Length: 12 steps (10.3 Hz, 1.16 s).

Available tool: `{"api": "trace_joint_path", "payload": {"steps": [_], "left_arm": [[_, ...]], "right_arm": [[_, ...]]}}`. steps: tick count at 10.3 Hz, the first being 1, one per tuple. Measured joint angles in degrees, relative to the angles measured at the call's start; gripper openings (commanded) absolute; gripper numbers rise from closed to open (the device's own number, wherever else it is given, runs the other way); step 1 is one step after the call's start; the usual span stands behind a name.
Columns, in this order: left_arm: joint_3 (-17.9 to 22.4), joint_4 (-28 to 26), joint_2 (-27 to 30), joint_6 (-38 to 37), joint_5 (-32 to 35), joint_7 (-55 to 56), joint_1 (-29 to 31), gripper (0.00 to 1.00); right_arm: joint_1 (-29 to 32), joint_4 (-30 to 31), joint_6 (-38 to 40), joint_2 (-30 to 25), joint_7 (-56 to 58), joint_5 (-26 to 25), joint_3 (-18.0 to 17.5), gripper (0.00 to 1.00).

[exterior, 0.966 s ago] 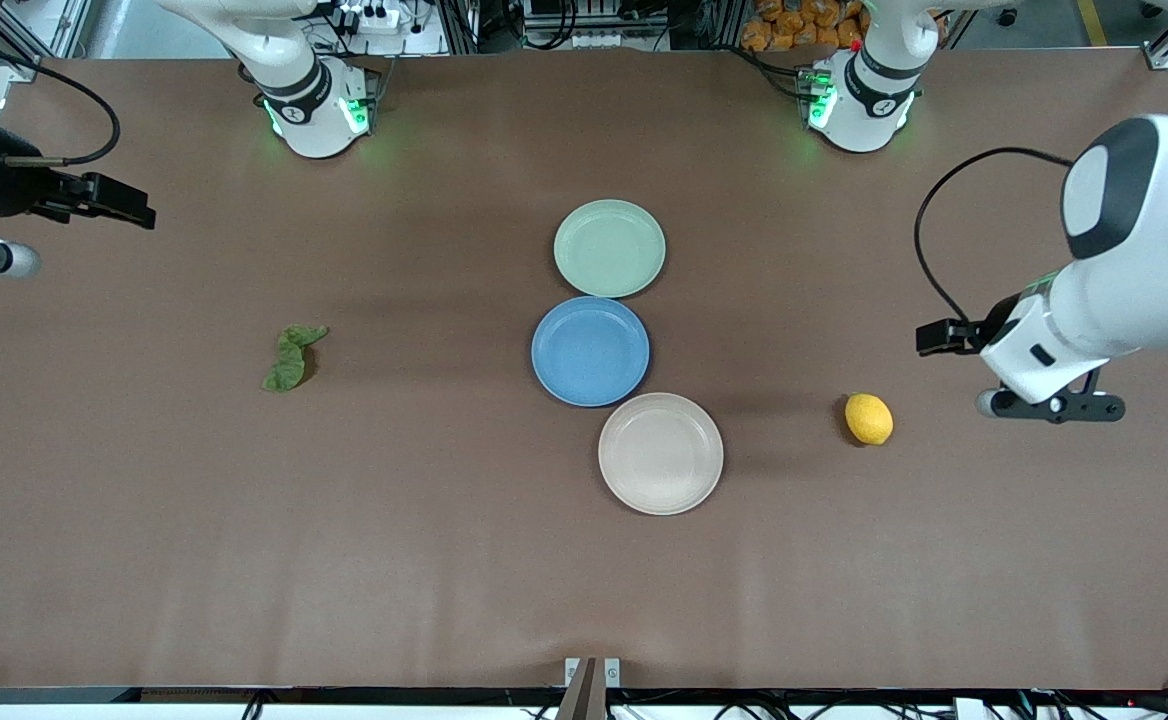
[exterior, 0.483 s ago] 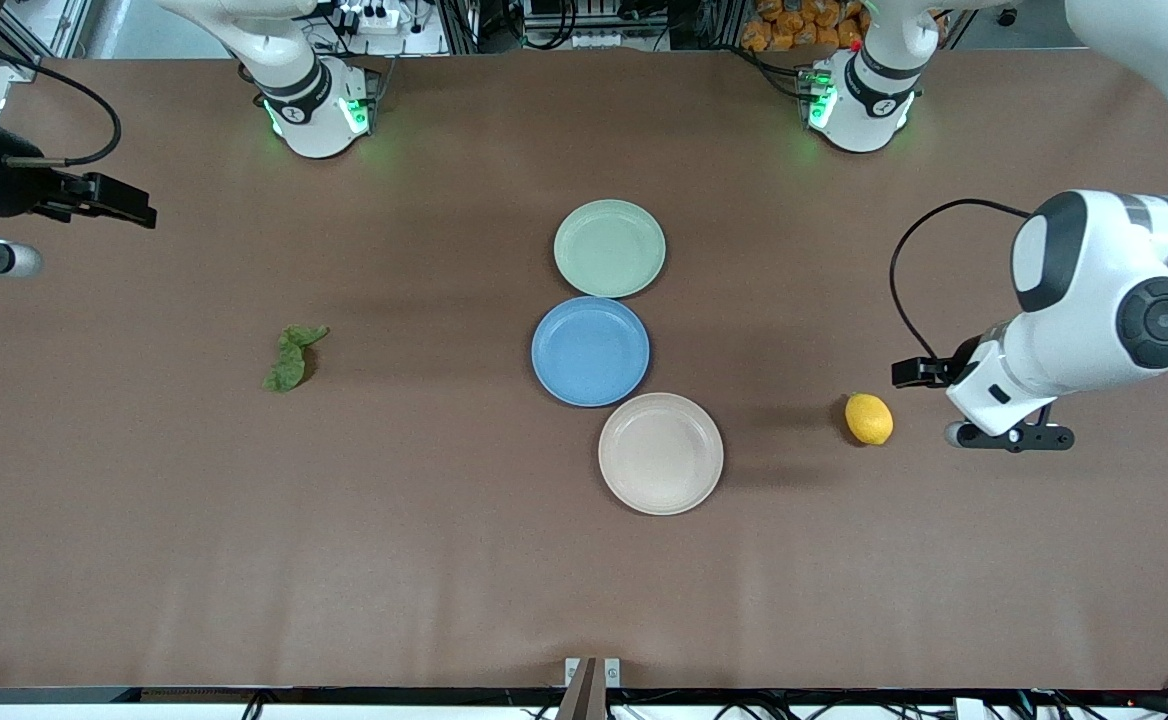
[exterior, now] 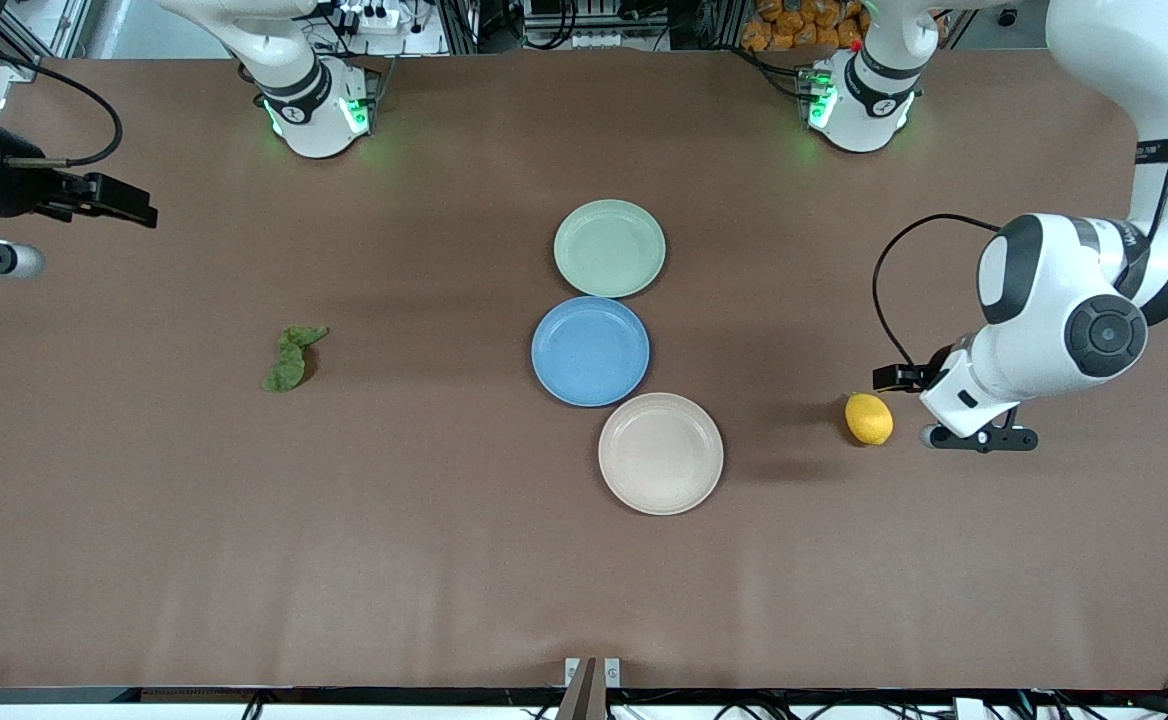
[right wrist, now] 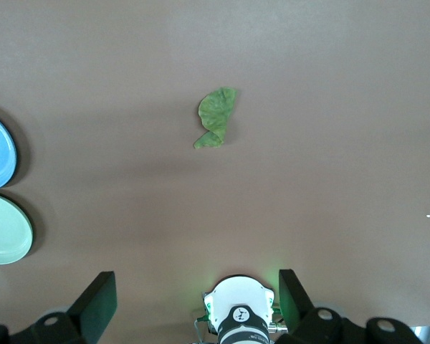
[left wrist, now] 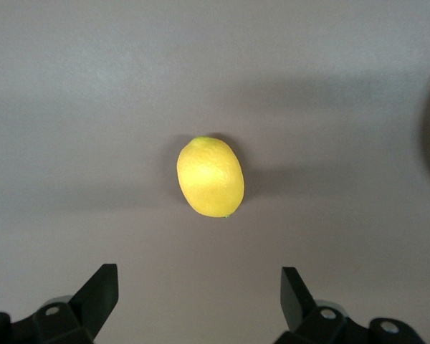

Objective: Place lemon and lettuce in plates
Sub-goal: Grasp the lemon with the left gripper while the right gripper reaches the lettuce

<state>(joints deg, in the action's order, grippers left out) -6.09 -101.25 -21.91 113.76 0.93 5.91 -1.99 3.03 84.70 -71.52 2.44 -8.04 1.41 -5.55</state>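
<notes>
The yellow lemon (exterior: pixel 869 419) (left wrist: pixel 210 177) lies on the table toward the left arm's end, apart from the beige plate (exterior: pixel 660 453). My left gripper (left wrist: pixel 198 270) hangs open and empty over the table just beside the lemon; its wrist (exterior: pixel 974 395) shows in the front view. The dark green lettuce (exterior: pixel 291 358) (right wrist: pixel 215 117) lies toward the right arm's end. High over that end of the table waits my right gripper (right wrist: pixel 195 276), open and empty. The pale green plate (exterior: pixel 609 248) sits mid-table, farthest from the front camera. All three plates are empty.
A blue plate (exterior: pixel 590 351) lies between the pale green and beige plates, touching or nearly touching both. The two arm bases (exterior: pixel 319 110) (exterior: pixel 859 100) stand along the table's edge farthest from the front camera. Brown table surface surrounds the lemon and the lettuce.
My left arm has swung in toward the lemon and now hangs close beside it. The right arm, the lemon, the lettuce and the plates have not moved.
</notes>
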Motion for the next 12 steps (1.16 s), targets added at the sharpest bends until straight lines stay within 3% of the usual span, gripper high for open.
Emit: {"api": "trace_joint_path", "payload": {"steps": [12], "left_arm": [[0.3, 1.4, -10.6, 6.7, 2.3, 0.0, 0.0, 1.0]], "right_arm": [[0.0, 1.2, -0.5, 0.1, 0.0, 0.0, 0.0, 1.0]]}}
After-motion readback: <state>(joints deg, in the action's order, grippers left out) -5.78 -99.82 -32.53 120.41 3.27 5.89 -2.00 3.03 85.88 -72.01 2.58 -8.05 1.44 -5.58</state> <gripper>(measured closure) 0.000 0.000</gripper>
